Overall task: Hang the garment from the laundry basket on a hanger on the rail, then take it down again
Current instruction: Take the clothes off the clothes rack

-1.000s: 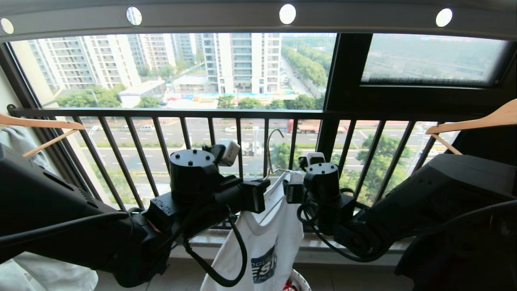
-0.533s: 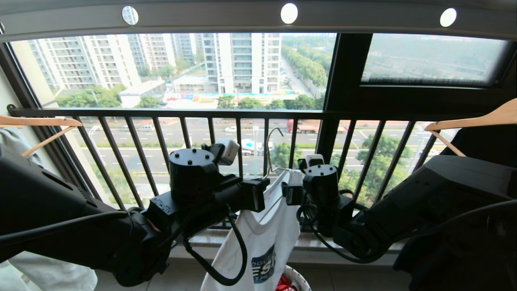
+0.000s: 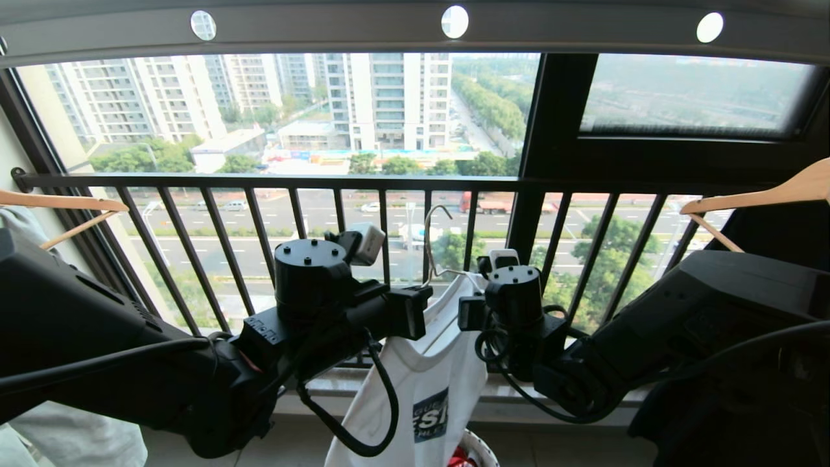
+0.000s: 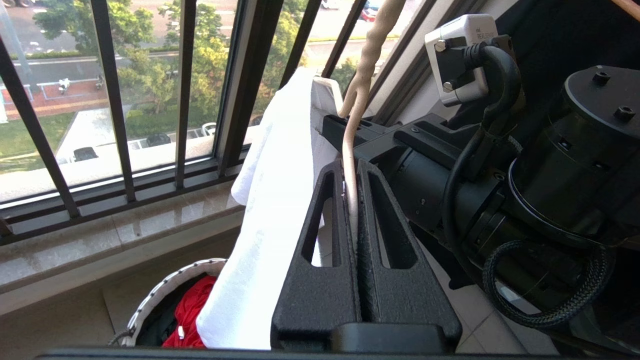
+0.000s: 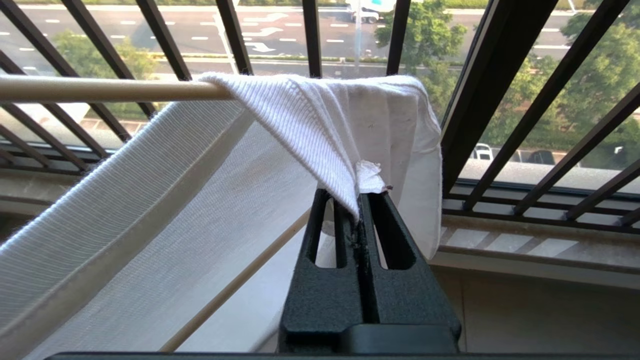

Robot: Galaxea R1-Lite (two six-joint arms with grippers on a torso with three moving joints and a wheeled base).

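At the far left of the head view a thick wooden hanger (image 3: 61, 204) is poking in level from the edge, and the left arm is reaching up and inward from that side. The left gripper (image 4: 351, 190) is clenching the cream-white hanger (image 3: 433, 243) by its wire just below the twisted neck; in the left wrist view the wire is running lengthwise between the closed fingers. The hanger's neck is standing nearly upright, its long axis running up toward the rail (image 3: 415, 29), with the hook at the top curling over to the right, well below the rail and touching nothing. The white T-shirt (image 3: 421, 389) is draping from the hanger and hanging straight down between the two arms, its collar at the top and its dark blue chest print (image 3: 430, 414) facing the robot. Its lower part is dropping toward the laundry basket (image 3: 483, 451), whose white woven rim is showing at the bottom edge with a red garment (image 4: 192, 312) inside. Just right of the hanger, the right gripper (image 5: 360, 207) is pinching a fold of the shirt's shoulder fabric where it is lying over the hanger's arm, fingers fully closed on the cloth. Behind everything the black window railing (image 3: 272, 181) is running level, and another wooden hanger (image 3: 765, 194) is sloping up at the far right.
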